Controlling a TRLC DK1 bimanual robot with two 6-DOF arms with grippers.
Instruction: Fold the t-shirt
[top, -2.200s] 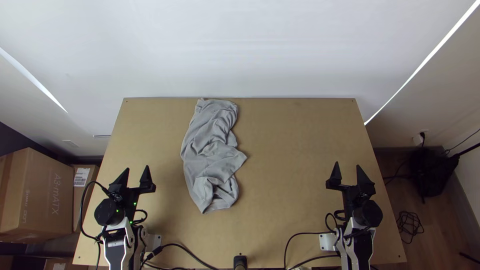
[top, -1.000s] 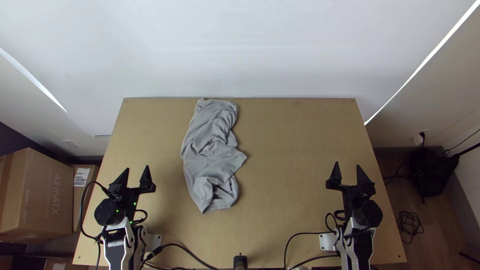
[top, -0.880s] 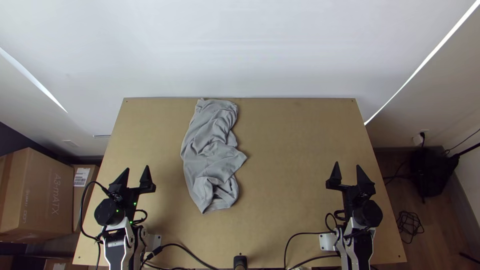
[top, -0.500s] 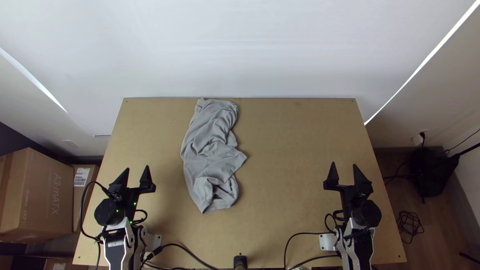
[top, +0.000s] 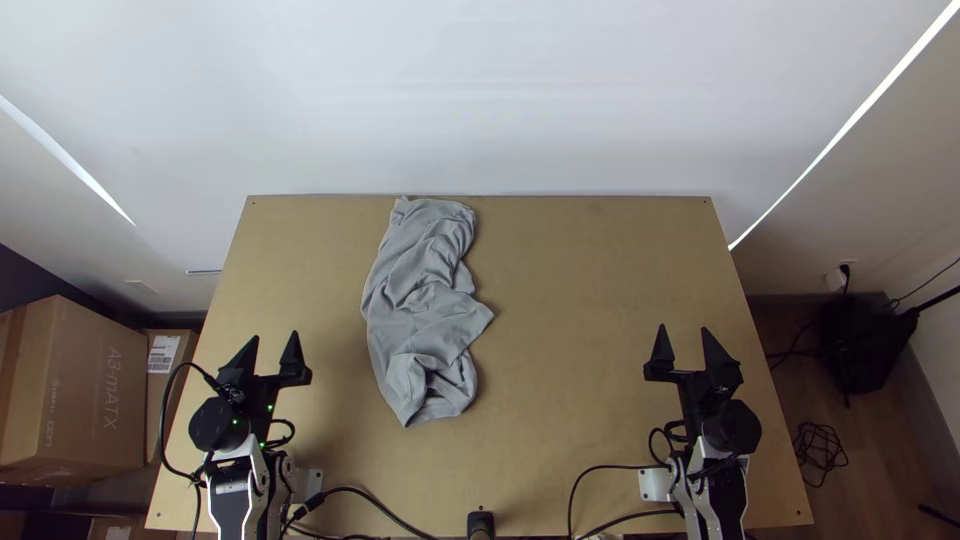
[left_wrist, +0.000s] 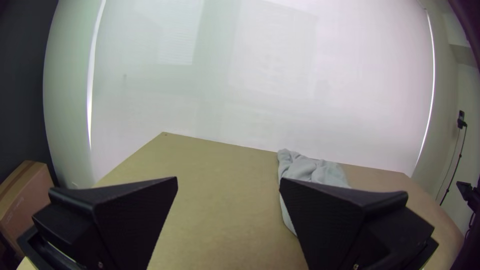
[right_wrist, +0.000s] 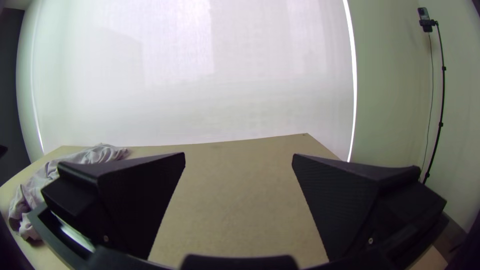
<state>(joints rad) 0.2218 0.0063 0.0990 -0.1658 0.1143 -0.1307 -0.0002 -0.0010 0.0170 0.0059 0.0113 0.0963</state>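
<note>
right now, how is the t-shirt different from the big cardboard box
The t-shirt is grey; the big cardboard box is brown. The t-shirt lies bunched and wrinkled, while the box has straight, stiff edges. The t-shirt is on the table; the box stands beyond the table's left edge. No gripper holds either.

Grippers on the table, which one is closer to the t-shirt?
The left gripper. In the top view, the gap between it and the t-shirt is clearly narrower than the right gripper's.

Pale blind (top: 480, 100), bright light strips (top: 850, 120) at edges; cardboard box (top: 80, 400) left; wood floor (top: 875, 470) right.
</note>
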